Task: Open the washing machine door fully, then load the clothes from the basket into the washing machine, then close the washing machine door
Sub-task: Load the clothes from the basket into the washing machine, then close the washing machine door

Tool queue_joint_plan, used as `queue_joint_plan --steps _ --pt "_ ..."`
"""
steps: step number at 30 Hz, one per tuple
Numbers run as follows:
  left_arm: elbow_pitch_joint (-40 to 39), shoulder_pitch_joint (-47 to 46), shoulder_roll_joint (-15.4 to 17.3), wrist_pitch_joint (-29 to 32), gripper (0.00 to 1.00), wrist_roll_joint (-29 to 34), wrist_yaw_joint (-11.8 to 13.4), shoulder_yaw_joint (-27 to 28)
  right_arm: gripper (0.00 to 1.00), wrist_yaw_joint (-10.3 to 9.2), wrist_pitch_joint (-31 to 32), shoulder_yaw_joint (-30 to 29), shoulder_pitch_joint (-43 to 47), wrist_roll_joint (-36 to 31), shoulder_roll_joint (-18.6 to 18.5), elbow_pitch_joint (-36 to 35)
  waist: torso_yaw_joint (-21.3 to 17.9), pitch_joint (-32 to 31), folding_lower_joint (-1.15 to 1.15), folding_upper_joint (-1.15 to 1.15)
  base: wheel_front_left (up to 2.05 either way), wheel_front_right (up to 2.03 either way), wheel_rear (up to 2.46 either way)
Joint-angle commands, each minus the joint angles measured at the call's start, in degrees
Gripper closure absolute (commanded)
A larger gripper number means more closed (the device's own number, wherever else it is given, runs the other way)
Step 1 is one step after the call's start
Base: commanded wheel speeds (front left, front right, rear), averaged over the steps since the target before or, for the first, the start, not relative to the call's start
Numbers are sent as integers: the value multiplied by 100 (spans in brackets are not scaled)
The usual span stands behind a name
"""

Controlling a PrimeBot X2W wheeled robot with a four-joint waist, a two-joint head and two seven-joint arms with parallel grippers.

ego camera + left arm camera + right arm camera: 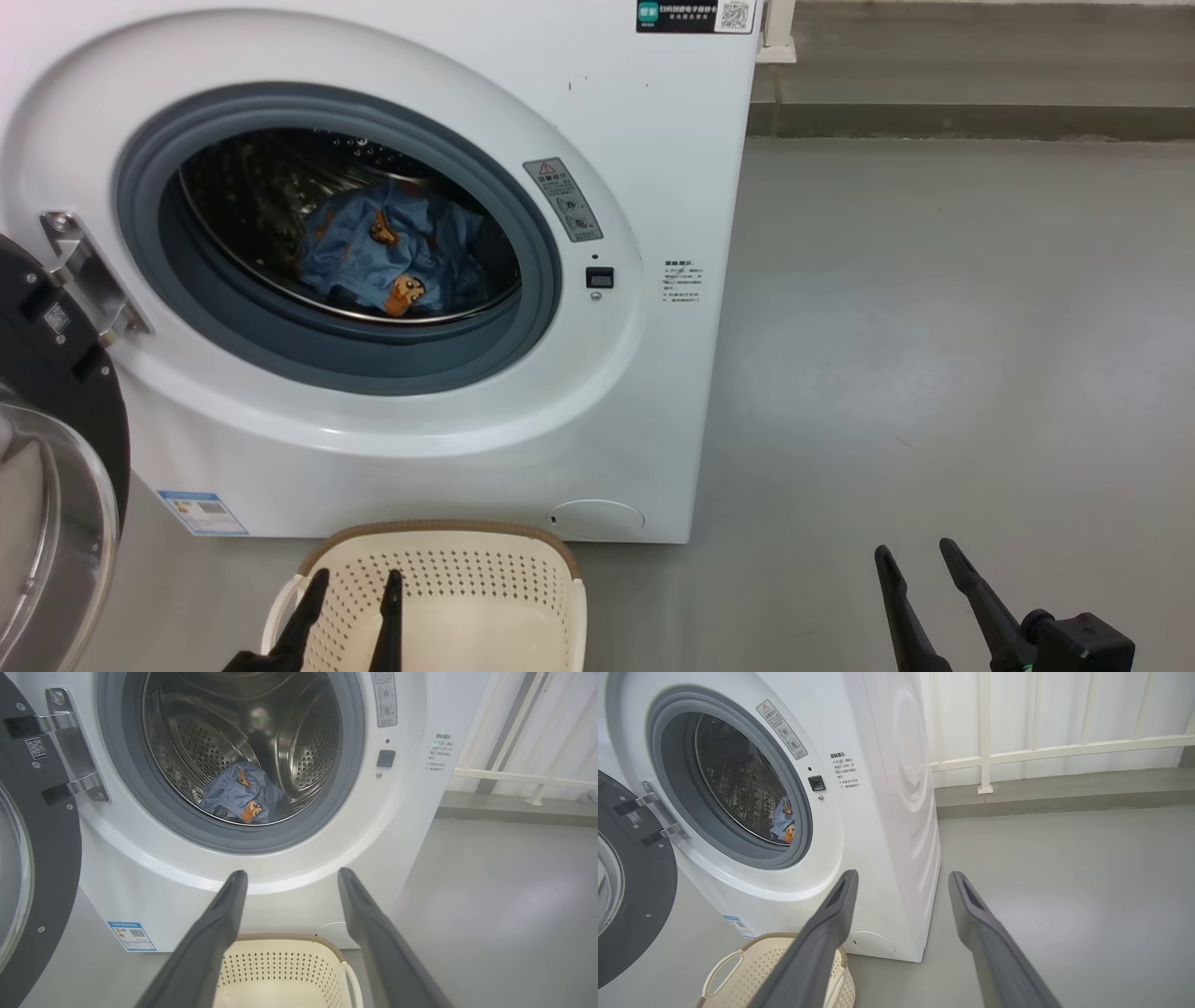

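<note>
**Clothes loaded; door yet to be shut**

Nearest, left gripper (pixel 358 581), dark fingers spread wide and empty, over the cream perforated plastic basket (pixel 523 583), visibly bare inside; right gripper (pixel 917 558) likewise wide, over grey floor (pixel 934 327); round glossy black washing machine door (pixel 89 401) swung open, left; big white front-loading washing machine (pixel 653 140); crumpled light-blue figure-printed clothes (pixel 392 245) lying in its steel drum (pixel 245 182).

Washing machine (pixel 653 140): white front-loader, standing on grey floor, round opening ringed by grey-blue rubber.
Door (pixel 56 858): glossy black with clear glass bowl, swung wide open on its left-side hinge.
Clothes (pixel 392 247): light-blue fabric with orange-brown figures, heaped low inside the steel drum (pixel 271 187).
Basket (pixel 485 569): cream perforated plastic, brown rim, on the floor just before the machine.
</note>
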Motion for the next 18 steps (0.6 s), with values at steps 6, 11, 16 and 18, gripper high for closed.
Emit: queue_joint_plan --steps 6,11,16,18 --pt "-114 -140 -4 -32 0 107 -49 238 0 9 -70 123 -138 30 -46 -122 1 3 0 0 0 0 0" --pt "-116 -146 -13 -32 0 117 -67 257 0 9 -69 124 -142 31 -46 -120 3 7 0 0 0 0 0" --pt "-115 -142 -22 -32 0 128 -85 271 0 9 -66 129 -144 23 -46 -116 -2 5 0 0 0 0 0" --pt "-115 -137 -25 -32 0 124 -91 274 0 9 -68 132 -144 22 -46 -116 -3 3 0 0 0 0 0"
